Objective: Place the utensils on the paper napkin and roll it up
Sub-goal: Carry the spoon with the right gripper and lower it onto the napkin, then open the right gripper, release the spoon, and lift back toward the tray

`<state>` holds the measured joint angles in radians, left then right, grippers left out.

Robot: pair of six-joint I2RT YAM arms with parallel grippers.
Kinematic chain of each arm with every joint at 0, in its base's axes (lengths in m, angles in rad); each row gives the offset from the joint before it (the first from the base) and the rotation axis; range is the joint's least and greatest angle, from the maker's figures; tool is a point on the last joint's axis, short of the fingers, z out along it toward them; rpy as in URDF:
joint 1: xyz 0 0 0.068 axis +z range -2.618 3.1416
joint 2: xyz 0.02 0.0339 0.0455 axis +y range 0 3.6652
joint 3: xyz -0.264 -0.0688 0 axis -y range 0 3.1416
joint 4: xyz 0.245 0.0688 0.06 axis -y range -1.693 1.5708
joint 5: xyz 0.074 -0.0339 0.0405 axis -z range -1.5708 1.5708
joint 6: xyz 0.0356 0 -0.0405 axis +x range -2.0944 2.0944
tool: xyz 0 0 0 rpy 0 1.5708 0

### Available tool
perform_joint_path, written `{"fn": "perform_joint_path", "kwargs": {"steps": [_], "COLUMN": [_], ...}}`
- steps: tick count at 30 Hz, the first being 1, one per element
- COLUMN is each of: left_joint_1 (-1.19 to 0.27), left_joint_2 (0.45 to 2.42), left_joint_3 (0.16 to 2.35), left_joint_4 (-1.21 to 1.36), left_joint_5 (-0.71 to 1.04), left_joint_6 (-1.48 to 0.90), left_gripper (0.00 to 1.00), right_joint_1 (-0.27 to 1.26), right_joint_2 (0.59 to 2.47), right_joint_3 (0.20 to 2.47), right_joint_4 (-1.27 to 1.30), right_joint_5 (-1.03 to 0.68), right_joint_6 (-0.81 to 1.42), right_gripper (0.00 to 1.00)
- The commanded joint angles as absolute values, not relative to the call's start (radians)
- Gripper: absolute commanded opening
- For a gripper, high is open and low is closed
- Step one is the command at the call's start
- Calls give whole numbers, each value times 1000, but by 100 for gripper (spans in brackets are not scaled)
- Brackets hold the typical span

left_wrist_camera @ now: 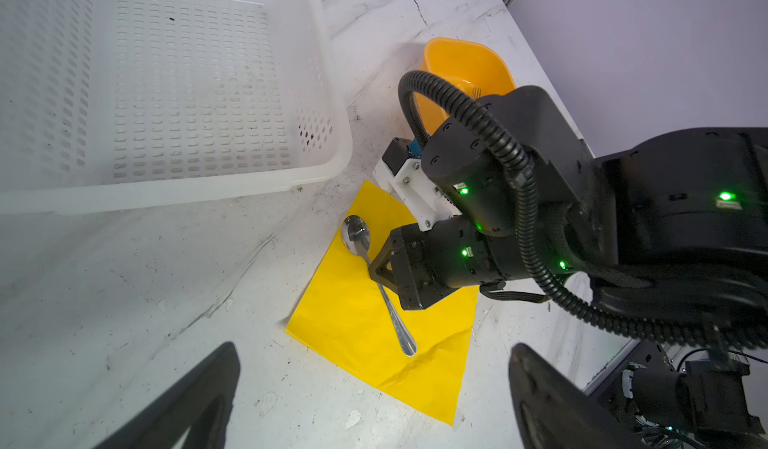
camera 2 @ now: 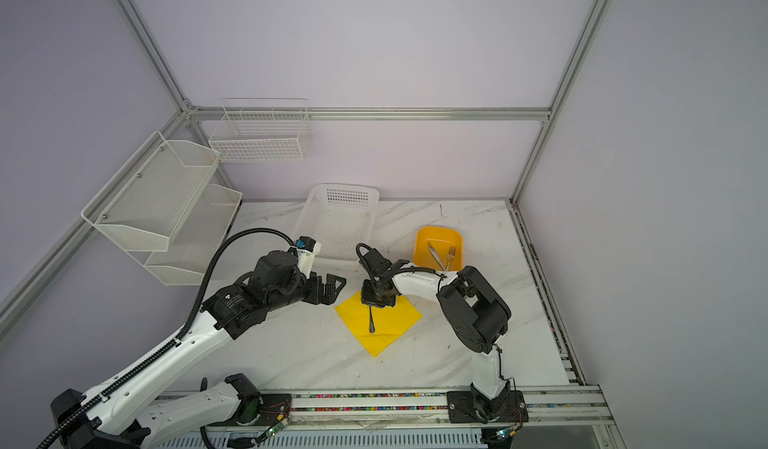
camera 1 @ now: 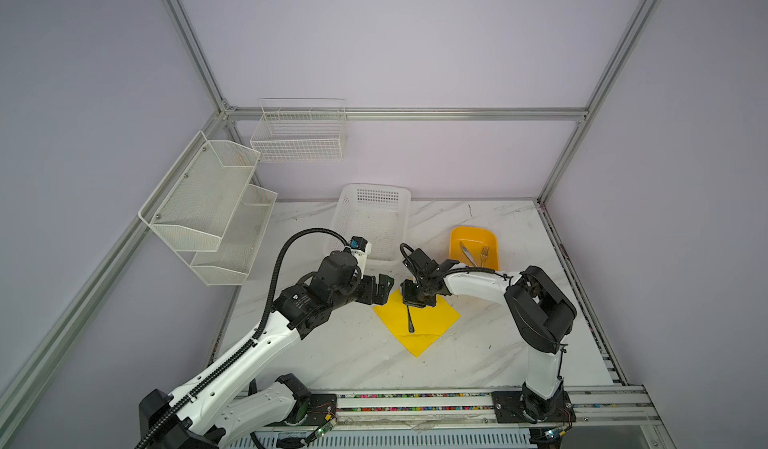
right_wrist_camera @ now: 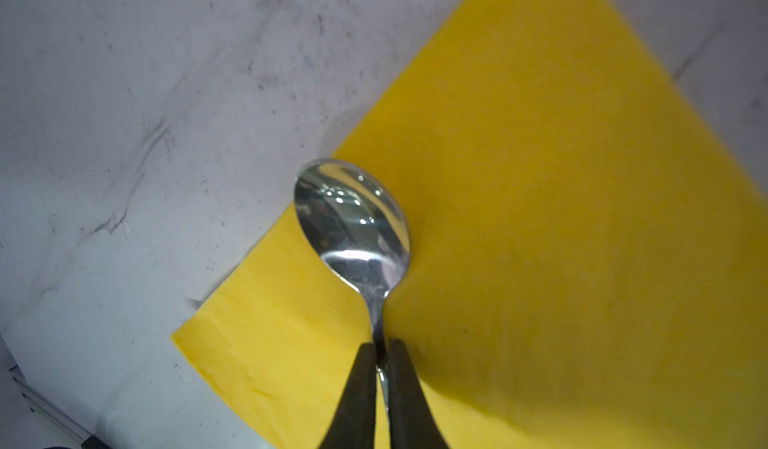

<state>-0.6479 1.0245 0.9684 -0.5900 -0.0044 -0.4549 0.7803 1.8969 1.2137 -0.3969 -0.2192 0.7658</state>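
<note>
The left gripper (camera 1: pixel 384 290) hangs empty with its jaws spread wide, just left of the thin bright yellow square paper napkin (camera 1: pixel 432 322). Over the napkin's far-left part, a slim shiny silver metal spoon (left_wrist_camera: pixel 356 235) runs far to near, with its bowl far at the paper's edge. The right gripper (right_wrist_camera: pixel 380 353) is clenched on its neck from above. Far right, a silver fork (camera 1: pixel 484 253) and knife (camera 1: pixel 467 252) lie in the orange-yellow rounded plastic tub (camera 1: pixel 457 235).

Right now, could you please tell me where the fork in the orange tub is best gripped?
Probably the fork at its neck, below the tines, from straight above: the tub walls block side approaches, and its handle end nearly meets the knife.
</note>
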Motion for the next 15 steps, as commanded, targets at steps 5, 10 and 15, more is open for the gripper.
{"fn": "perform_joint_path", "kwargs": {"steps": [5,10,15], "left_joint_1": [-641,-641,-641], "left_joint_2": [1024,1010,994], "left_joint_3": [955,942,934], "left_joint_4": [-570,-540,-502], "left_joint_5": [-37,-69,-142], "left_joint_6": [-463,-471,-514], "left_gripper": [100,100,100], "right_joint_1": [781,764,715], "right_joint_2": [1684,1501,1381], "right_joint_3": [1195,1167,1140], "right_joint_4": [-422,-445,-493], "right_joint_5": [-39,161,245], "right_joint_6": [829,806,731], "right_gripper": [30,56,94]}}
